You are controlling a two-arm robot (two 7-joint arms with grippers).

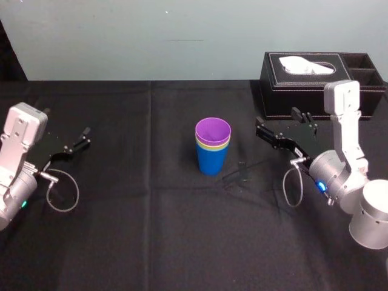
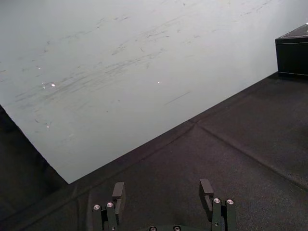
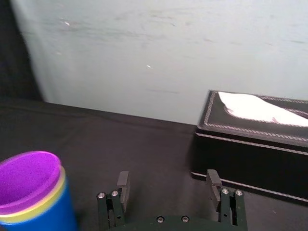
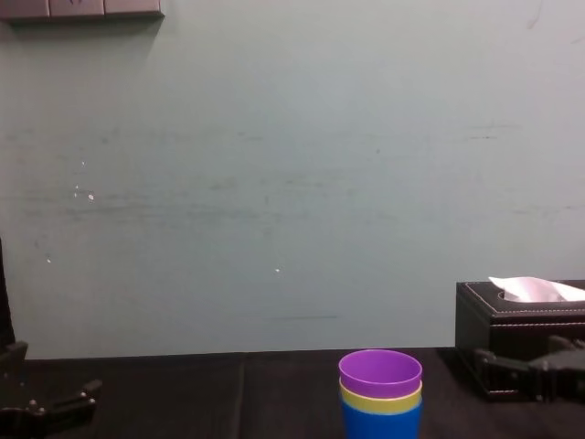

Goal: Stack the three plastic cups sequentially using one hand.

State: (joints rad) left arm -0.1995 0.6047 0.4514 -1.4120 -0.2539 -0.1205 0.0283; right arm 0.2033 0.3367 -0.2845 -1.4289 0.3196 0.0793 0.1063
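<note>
1. The three plastic cups stand nested in one upright stack at the middle of the bench (image 1: 151, 230): blue cup (image 1: 211, 162) at the base, yellow-green cup (image 1: 212, 146) inside it, purple cup (image 1: 213, 130) on top.
2. The right hand (image 3: 167, 177) hangs near the stack on its right, not touching it, jaws apart and empty. The black tissue box (image 1: 315, 82) stands behind it.
3. The left hand (image 2: 162, 186) sits at the bench's left side, well apart from the cups, jaws apart and empty.
</note>
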